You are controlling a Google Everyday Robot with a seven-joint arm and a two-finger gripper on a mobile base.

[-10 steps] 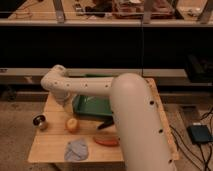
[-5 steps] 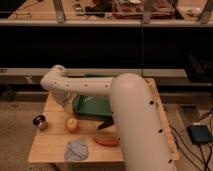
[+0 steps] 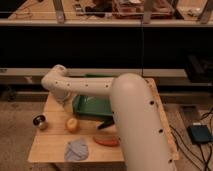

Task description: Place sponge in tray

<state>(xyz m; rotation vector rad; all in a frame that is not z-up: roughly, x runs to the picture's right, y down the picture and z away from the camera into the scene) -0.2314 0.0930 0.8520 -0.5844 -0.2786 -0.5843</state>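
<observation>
The large green tray [image 3: 95, 106] sits at the back middle of the wooden table [image 3: 50, 142]. A small round orange fruit lies on the table just in front of the tray's left corner. My white arm reaches across the tray from the right and bends down at the tray's left edge. The gripper [image 3: 64, 103] hangs there, above and slightly behind the fruit. I see nothing held in it.
A grey-blue crumpled cloth [image 3: 76, 149] lies at the table's front. An orange-red long object [image 3: 106, 141] lies to its right. A small metal can [image 3: 40, 121] stands at the left. A dark object [image 3: 105, 124] lies in front of the tray. A dark shelf stands behind the table.
</observation>
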